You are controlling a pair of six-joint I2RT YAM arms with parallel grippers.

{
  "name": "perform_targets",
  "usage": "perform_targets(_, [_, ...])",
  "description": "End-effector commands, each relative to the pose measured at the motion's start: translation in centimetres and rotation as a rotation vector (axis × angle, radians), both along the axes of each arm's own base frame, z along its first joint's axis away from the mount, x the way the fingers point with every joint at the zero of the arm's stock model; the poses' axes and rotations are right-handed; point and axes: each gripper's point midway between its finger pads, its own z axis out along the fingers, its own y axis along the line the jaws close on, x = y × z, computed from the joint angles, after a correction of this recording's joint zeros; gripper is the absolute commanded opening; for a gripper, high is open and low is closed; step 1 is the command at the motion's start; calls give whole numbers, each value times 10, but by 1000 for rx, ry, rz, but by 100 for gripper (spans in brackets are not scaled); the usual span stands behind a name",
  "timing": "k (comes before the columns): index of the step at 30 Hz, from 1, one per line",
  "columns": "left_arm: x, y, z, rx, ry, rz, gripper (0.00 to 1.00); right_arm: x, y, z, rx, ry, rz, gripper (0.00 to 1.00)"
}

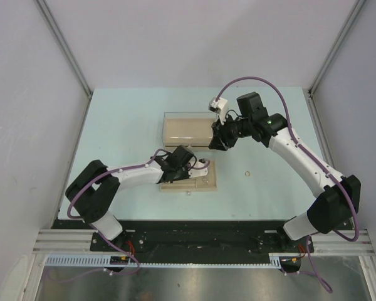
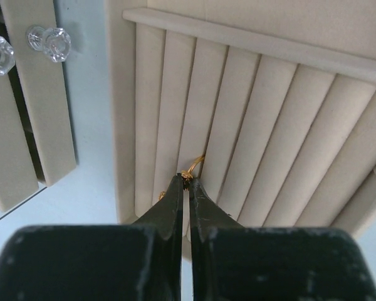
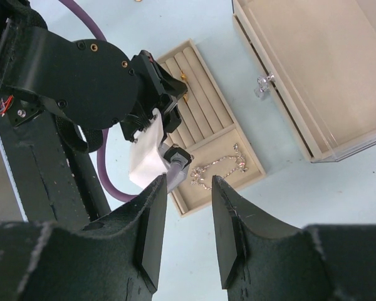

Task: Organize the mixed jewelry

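Observation:
My left gripper [image 2: 187, 180] is shut on a small gold ring [image 2: 197, 163], with the tips down at a slot of the beige slotted tray [image 2: 269, 125]. Another gold piece [image 2: 161, 195] peeks out beside the left finger. In the top view this gripper [image 1: 199, 166] is over the tray [image 1: 207, 182]. A thin silvery chain [image 3: 226, 158] lies in the tray's flat compartment [image 3: 197, 195]. A loose gold ring [image 1: 246, 171] lies on the table right of the tray. My right gripper [image 3: 187, 188] is open and empty, high above the tray's chain end, near the box [image 1: 188, 128].
The beige box with a clear lid [image 3: 319, 75] stands behind the tray, with a clear knob [image 3: 263, 84] on its drawer front. The knob also shows in the left wrist view [image 2: 50, 42]. The left arm's body [image 3: 81, 88] hangs over the tray's left side.

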Motion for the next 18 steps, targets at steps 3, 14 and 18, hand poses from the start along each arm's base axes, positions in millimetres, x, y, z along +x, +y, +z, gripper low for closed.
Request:
perform_targets(3, [-6,-10,-13,21,38,-31,0,-2,-1,14,26,-42,12,39])
perform_targets(14, [-13,-11,-21,54,57,-34,0,-1,-1,11,24,-43,10,39])
perform_targets(18, [-16,-13,-22,59,60,-41,1,-1,-1,10,22,-42,9,39])
